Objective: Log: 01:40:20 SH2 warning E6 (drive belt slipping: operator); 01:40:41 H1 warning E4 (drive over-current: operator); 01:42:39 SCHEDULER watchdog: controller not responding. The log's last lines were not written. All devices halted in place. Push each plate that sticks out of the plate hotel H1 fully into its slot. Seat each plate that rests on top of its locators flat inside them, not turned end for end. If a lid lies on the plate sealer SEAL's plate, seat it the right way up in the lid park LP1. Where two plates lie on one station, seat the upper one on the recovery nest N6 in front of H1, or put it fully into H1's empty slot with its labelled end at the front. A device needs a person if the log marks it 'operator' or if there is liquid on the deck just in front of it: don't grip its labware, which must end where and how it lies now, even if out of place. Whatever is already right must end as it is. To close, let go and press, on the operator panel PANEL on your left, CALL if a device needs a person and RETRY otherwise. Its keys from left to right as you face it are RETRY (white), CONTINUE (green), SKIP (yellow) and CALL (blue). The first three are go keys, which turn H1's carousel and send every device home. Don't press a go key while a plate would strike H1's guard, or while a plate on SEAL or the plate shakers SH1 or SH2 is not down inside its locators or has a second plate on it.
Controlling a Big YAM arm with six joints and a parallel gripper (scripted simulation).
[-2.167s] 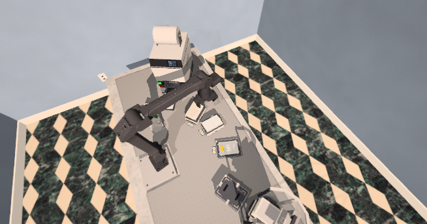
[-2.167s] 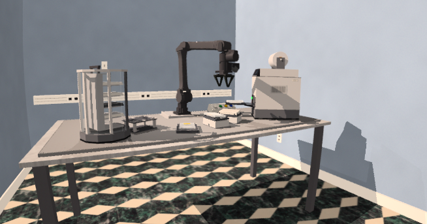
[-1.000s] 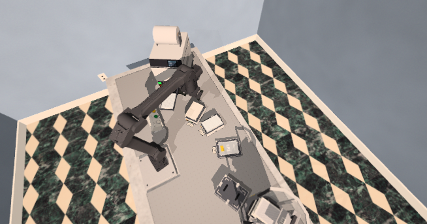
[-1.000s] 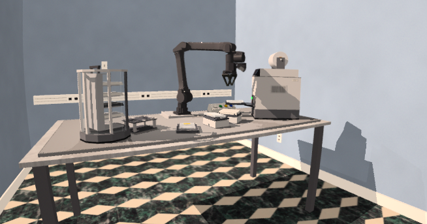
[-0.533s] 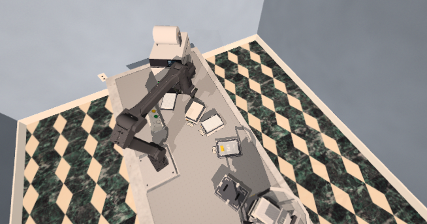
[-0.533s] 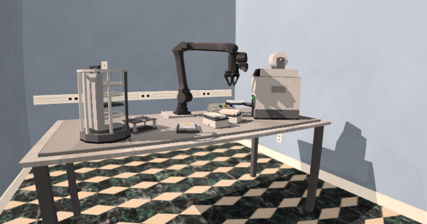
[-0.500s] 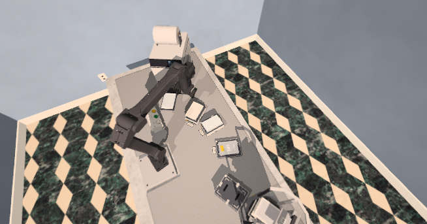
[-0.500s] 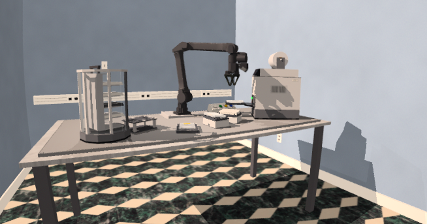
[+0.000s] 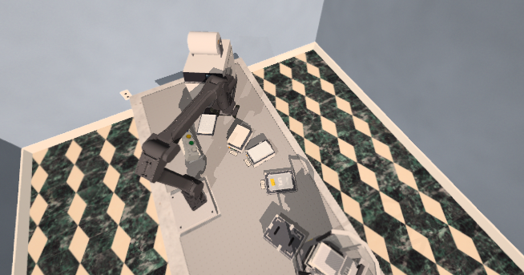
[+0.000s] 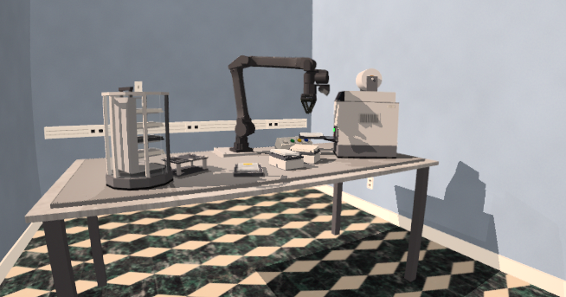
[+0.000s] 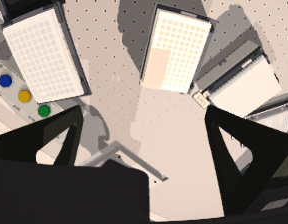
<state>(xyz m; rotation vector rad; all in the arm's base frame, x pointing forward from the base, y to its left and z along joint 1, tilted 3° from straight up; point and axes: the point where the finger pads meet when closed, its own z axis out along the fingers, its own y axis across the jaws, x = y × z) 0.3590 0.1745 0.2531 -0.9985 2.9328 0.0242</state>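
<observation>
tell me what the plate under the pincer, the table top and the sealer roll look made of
Plate: likely white matte plastic, with a fine grid of wells. Table top: pale grey, dull and speckled, perhaps laminate or stone; not certain. Roll: off-white with no shine, looks like paper or film wound on a spindle. The pincer hangs open above.
</observation>
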